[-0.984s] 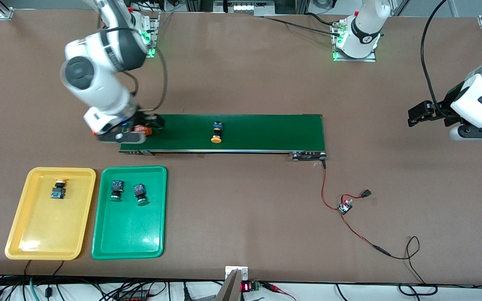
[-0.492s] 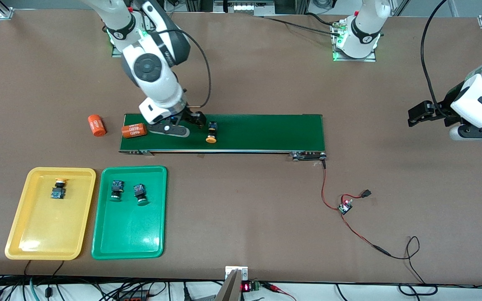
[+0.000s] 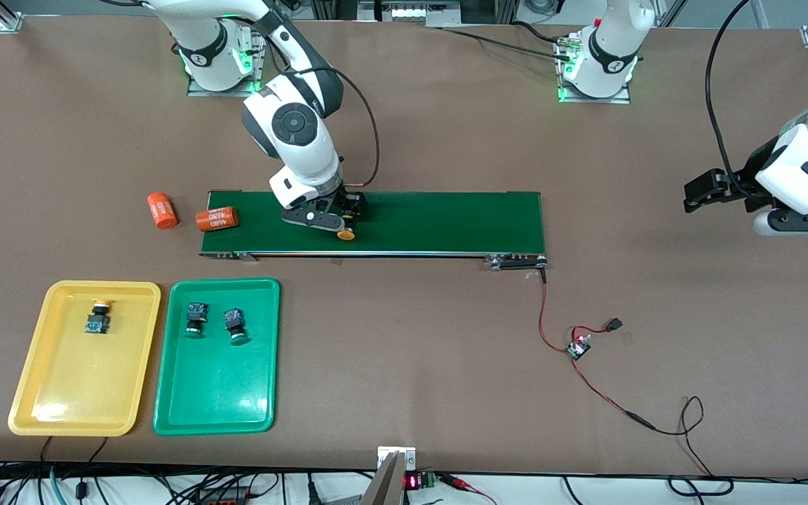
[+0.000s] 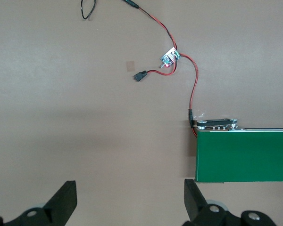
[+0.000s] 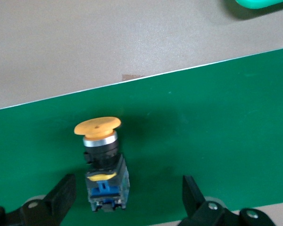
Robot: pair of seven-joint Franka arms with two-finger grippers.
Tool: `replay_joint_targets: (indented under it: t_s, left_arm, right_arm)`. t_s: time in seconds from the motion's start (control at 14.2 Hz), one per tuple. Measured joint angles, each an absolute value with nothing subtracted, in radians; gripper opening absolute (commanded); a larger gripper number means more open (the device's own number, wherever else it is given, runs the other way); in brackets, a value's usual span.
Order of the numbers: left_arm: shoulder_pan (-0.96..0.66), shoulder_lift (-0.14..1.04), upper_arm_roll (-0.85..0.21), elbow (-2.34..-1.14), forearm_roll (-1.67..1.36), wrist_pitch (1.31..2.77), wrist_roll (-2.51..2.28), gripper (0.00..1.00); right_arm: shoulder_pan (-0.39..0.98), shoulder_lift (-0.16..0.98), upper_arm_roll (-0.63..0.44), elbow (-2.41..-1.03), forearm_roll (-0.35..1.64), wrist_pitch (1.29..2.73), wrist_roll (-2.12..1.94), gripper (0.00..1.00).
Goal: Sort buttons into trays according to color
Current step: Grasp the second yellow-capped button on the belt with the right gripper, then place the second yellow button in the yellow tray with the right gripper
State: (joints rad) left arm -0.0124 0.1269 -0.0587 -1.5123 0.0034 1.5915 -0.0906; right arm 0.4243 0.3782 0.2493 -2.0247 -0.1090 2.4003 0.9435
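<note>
Now at the belt (image 3: 446, 221): right gripper (image 3: 334, 226) open over the last yellow button (image 5: 102, 162), which lies on its side. Best to centre on the body, then close. Left gripper (image 4: 127, 200) open, waiting off the belt's end.

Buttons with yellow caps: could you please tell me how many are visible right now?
2: one yellow-capped button lies in the yellow tray; the other lies on the conveyor belt under the open right gripper.
</note>
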Motion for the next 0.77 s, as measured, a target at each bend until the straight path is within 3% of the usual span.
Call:
replay_joint_targets:
  t_s: [0.07, 0.14, 0.28, 0.35, 0.63, 0.77]
  left_arm:
    - [-0.012, 0.127, -0.059, -1.512, 0.003, 1.592, -0.091, 1.0]
    - [-0.012, 0.127, -0.059, -1.512, 0.003, 1.591, -0.091, 1.0]
    - [-0.012, 0.127, -0.059, -1.512, 0.003, 1.591, -0.091, 1.0]
    - [-0.012, 0.127, -0.059, -1.512, 0.003, 1.591, -0.091, 1.0]
    - [-0.012, 0.127, -0.059, -1.512, 0.003, 1.591, -0.091, 1.0]
    - [-0.012, 0.127, -0.059, -1.512, 0.003, 1.591, -0.091, 1.0]
  right_arm:
    - [0.427, 0.383, 0.249, -2.025, -0.112, 2.404, 0.944, 0.86]
    - [0.43, 0.392, 0.249, -2.025, -0.124, 2.411, 0.946, 0.67]
    - [0.434, 0.414, 0.249, -2.025, -0.146, 2.427, 0.948, 0.15]
    - [0.434, 0.422, 0.248, -2.024, -0.152, 2.43, 0.948, 0.0]
    - [0.433, 0.419, 0.204, -1.984, -0.161, 2.407, 0.923, 0.0]
    - [0.42, 0.402, 0.144, -1.884, -0.156, 2.273, 0.815, 0.0]
